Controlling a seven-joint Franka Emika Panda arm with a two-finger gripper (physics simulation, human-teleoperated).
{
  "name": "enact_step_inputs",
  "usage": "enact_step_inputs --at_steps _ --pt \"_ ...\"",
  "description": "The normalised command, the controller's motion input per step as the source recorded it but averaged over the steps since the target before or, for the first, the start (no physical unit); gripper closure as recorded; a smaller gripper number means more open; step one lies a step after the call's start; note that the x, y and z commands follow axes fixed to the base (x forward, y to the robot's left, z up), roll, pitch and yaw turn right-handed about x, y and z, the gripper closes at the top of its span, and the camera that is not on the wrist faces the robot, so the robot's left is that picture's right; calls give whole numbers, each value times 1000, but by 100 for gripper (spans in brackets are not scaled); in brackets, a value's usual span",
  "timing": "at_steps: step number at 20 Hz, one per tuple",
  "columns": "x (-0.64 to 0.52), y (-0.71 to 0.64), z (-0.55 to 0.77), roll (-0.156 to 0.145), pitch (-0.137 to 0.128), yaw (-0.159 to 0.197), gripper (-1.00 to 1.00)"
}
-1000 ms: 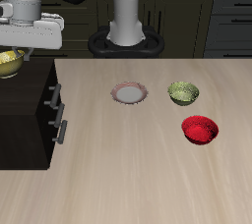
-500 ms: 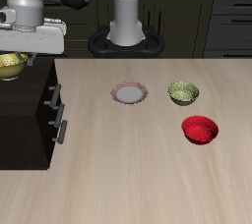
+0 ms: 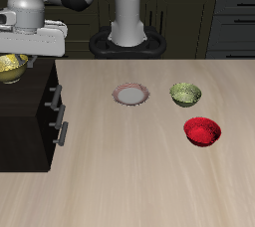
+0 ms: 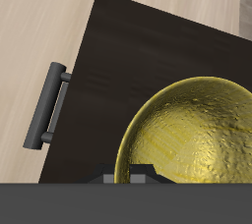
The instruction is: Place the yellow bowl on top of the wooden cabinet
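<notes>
Exterior view: small round golden-yellow bowl (image 3: 10, 68) over the dark, boxy wooden cabinet (image 3: 28, 112), carried at gripper (image 3: 22, 59); contact unclear.

Wrist view: bowl above cabinet top (image 4: 128, 61). Grip appears clenched on rim. Release remains.

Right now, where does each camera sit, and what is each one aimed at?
Exterior view: high, before the table, facing the robot's base; shows the arm, the yellow bowl and the wooden cabinet.
Wrist view: on the pincer, looking down at the bowl over the cabinet top; a dark pincer part shows.
Shared: bowl and cabinet.
</notes>
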Motion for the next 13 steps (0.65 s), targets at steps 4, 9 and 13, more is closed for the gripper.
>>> enact_step_inputs --at_steps 4,9,13 --pt "45 48 -69 32 27 16 -100" --pt "2 -28 -10 -8 5 4 -100" --pt "28 -21 7 -2 2 9 -100"
